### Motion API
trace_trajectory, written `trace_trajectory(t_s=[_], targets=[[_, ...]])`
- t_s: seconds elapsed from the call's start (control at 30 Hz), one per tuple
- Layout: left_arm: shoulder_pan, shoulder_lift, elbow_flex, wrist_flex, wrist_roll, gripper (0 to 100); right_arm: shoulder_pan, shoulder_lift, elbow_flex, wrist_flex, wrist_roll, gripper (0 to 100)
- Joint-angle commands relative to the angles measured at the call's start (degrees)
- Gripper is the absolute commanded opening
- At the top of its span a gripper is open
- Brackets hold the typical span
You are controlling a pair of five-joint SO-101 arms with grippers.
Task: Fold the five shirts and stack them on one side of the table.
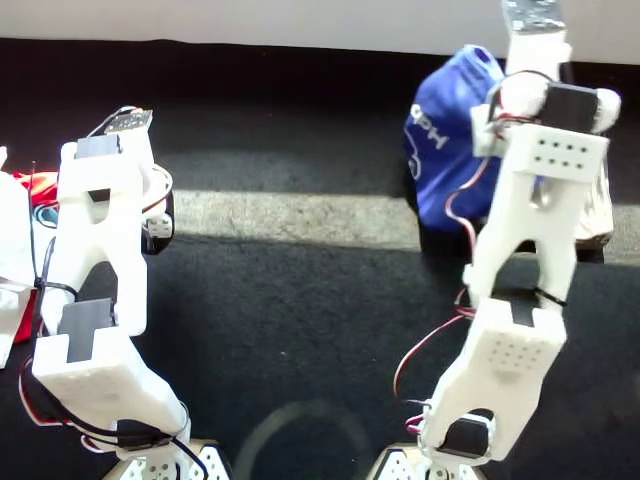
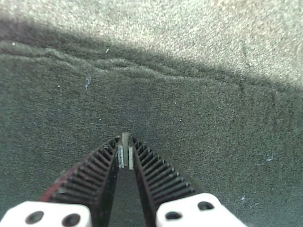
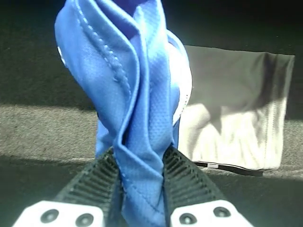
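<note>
A blue shirt (image 1: 445,130) hangs bunched above the table's far right, and my right gripper (image 3: 139,152) is shut on a gathered fold of it (image 3: 128,80). Just to the right of it a folded pale grey shirt (image 3: 236,123) lies flat on the table, partly hidden by the right arm in the high view (image 1: 603,210). My left gripper (image 2: 125,142) is shut with nothing in it, its fingertips touching, low over the dark table cloth (image 2: 199,109) on the left side. Red (image 1: 30,190) and white (image 1: 12,250) shirts lie crumpled at the left edge.
A dark cloth covers the table, with a sunlit band (image 1: 300,220) running across its middle. Open cloth (image 1: 300,330) lies between the two arms. A pale wall edge (image 1: 250,20) runs along the back.
</note>
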Motion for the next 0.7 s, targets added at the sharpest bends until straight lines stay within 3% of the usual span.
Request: trace_trajectory(t_s=[0.0, 0.67], targets=[[-0.48, -2.95, -0.13, -0.18, 0.09, 1, 3.74, -4.44, 0.48, -3.03, 2.02, 0.6], [-0.66, -3.03, -0.13, -0.09, 0.09, 1, 17.71, 23.16, 1.89, -27.30, 14.51, 0.6]])
